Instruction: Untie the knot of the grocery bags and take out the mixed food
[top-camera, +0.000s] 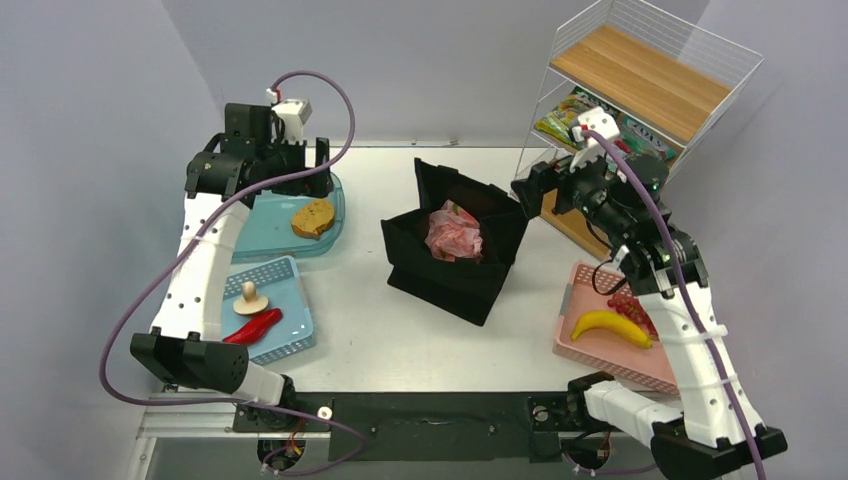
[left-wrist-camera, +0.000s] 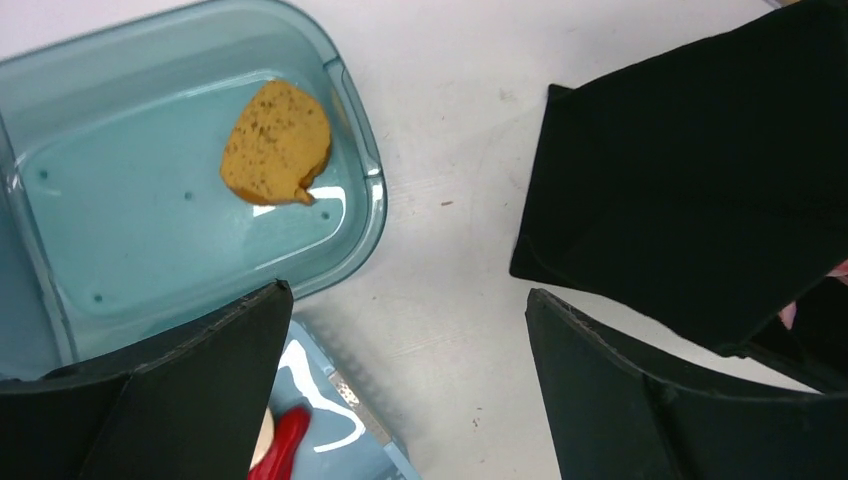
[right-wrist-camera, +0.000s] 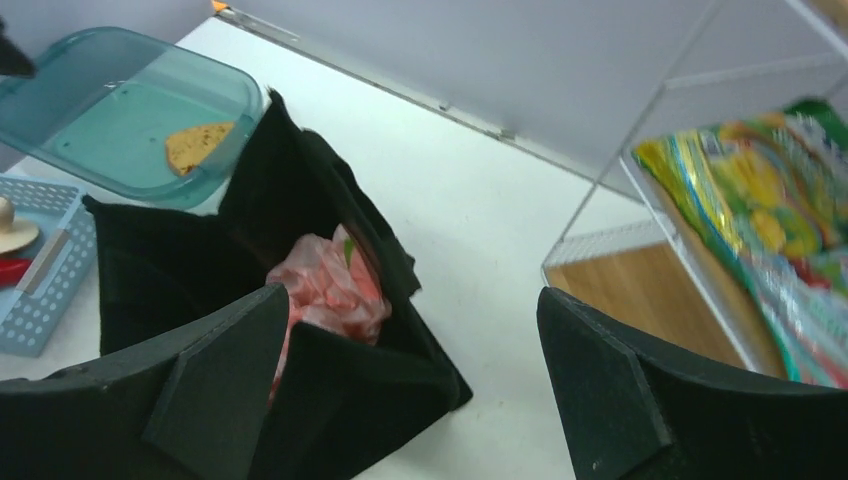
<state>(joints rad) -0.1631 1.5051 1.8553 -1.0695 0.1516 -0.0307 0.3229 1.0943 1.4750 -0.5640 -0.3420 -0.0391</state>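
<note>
Pink bag (right-wrist-camera: 330, 290), crumpled with no clear long axis, lies in the tote (right-wrist-camera: 160, 270) just past one finger of the wide-spread, empty right gripper (right-wrist-camera: 408, 295); the left gripper (left-wrist-camera: 408, 290), likewise spread and empty, is farther.

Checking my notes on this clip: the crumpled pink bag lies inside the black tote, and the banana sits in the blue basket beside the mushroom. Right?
Not quite. The top view shows the banana in the pink tray by the right arm, not in the blue basket with the mushroom. The pink bag does lie inside the black tote.
</note>
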